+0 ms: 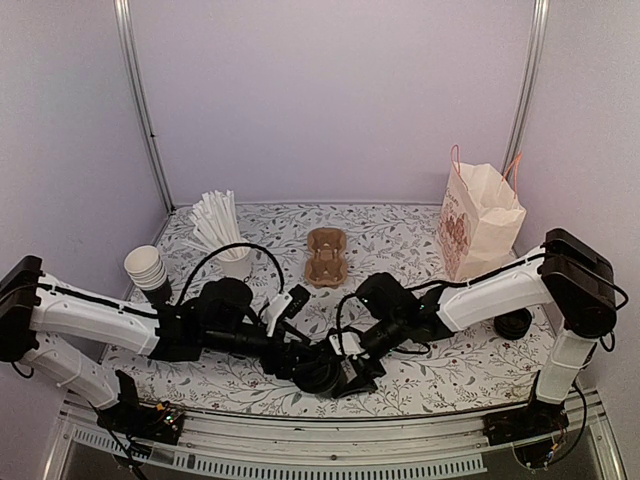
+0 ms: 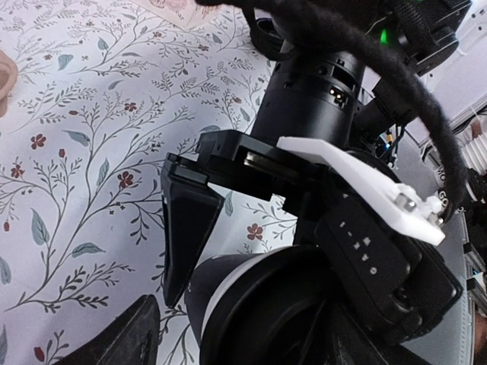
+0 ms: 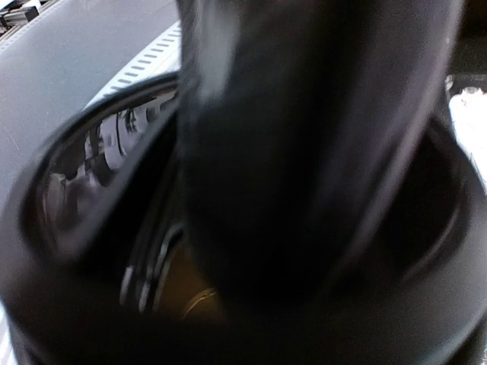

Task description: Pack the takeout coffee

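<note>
Lid of takeout coffee (image 1: 320, 377): glossy black plastic (reflections on rim). Bag (image 1: 480, 220): matt creased white paper. Cup carrier (image 1: 326, 256): rough pulp cardboard. Surface (image 1: 400, 240): matt, smooth floral print. Frame posts (image 1: 141, 100): pale metal.

Soft even light, faint shadows, top view sharp — right wrist view dark, heavily blurred

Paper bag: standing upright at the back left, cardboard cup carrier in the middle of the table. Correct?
One thing is off. The paper bag stands upright at the back right, not the back left, as the top external view shows. The cardboard cup carrier is in the middle, as you said.
</note>
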`<action>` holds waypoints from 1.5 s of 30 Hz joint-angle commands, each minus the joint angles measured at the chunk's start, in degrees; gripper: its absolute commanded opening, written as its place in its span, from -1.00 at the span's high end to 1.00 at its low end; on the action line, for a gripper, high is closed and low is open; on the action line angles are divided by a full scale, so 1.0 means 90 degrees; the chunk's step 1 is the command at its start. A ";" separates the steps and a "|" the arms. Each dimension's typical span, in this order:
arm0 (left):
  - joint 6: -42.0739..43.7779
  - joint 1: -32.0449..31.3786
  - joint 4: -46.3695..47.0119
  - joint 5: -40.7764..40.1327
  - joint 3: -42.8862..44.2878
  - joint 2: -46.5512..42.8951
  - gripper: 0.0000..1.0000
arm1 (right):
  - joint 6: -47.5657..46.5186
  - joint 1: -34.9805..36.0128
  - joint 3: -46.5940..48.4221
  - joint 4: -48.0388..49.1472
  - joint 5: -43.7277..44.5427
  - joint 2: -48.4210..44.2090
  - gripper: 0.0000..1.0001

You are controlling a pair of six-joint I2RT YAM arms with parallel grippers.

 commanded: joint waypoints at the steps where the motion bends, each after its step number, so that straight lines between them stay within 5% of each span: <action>1: 0.0178 0.0086 -0.0456 0.0044 0.0119 0.0326 -0.51 | -0.0300 -0.0096 -0.0096 -0.0140 0.0071 -0.0294 -0.88; 14: 0.0000 0.0155 -0.0695 0.0481 0.0791 0.1269 -0.43 | -0.0958 -0.0651 -0.0485 -0.1739 0.0388 -0.1232 -0.98; 24: -0.0212 0.0180 -0.1055 0.0672 0.1182 0.1914 -0.37 | -0.0148 -0.1689 -0.0056 -0.2733 -0.0616 -0.2164 -0.94; 33: -0.0436 0.0266 -0.0863 0.0816 0.0856 0.1842 -0.33 | 0.2517 -0.1706 0.1020 -0.3211 -0.1987 -0.1340 -0.39; 39: -0.0550 0.0318 -0.0600 0.0990 0.0654 0.1923 -0.31 | 0.2802 -0.1717 0.1509 -0.3883 -0.2598 -0.0427 0.18; 45: -0.0582 0.0325 -0.0464 0.1071 0.0604 0.2162 -0.29 | 0.2394 -0.1717 0.1909 -0.4687 -0.3042 0.0276 0.22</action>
